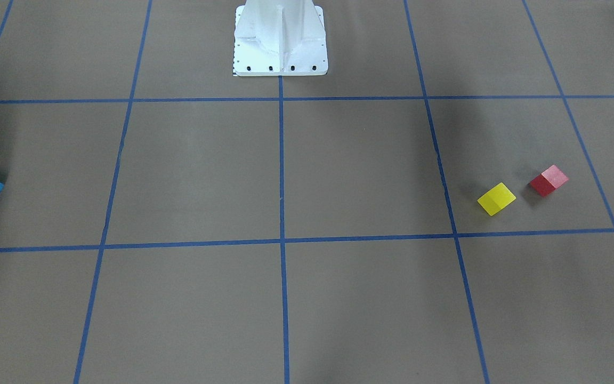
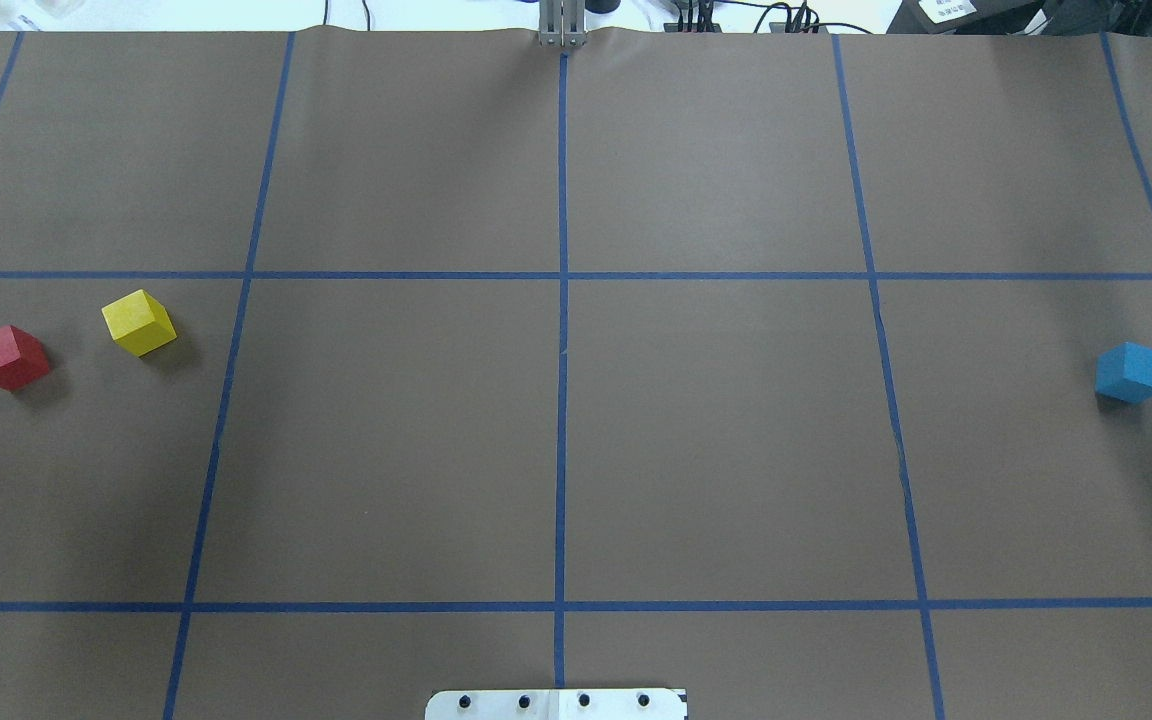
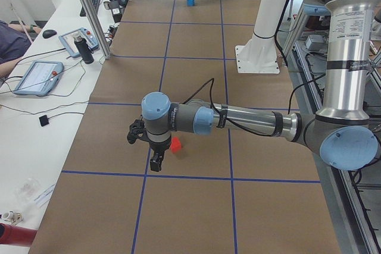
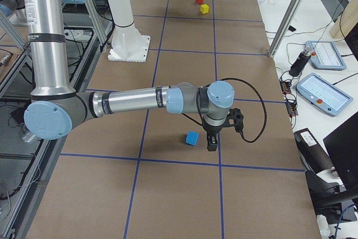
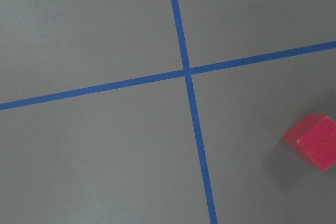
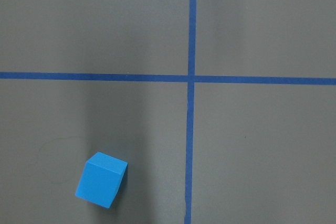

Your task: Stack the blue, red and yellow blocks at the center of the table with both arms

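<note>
Nearest, at the left end of the table, the left arm's fingers hang just beside the red block, not over it; spread or pressed together, I cannot tell. Descending from here could knock it into the yellow block nearby. Far off at the other end, the right arm's fingers, equally unreadable, hover beside the blue block, which sits skewed, inviting a corner pinch. Both arms converging on center might collide.
</note>
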`<action>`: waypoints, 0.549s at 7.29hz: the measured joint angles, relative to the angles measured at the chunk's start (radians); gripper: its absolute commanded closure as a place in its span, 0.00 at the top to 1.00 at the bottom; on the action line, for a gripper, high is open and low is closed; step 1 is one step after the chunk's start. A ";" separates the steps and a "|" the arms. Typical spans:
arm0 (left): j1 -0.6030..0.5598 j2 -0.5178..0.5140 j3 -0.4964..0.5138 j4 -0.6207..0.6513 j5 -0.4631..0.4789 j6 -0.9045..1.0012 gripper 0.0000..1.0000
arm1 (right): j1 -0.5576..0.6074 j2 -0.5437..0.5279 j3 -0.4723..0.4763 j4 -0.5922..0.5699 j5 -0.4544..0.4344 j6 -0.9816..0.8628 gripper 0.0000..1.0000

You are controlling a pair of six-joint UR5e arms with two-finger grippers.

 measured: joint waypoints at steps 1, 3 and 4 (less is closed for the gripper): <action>0.002 -0.007 0.003 -0.003 0.000 -0.005 1.00 | -0.032 0.034 -0.011 0.035 -0.013 0.012 1.00; 0.004 -0.008 0.006 -0.006 -0.001 -0.012 1.00 | -0.105 0.055 -0.067 0.120 0.053 0.032 1.00; 0.004 -0.008 0.008 -0.008 -0.001 -0.011 1.00 | -0.150 0.035 -0.092 0.232 0.075 0.031 1.00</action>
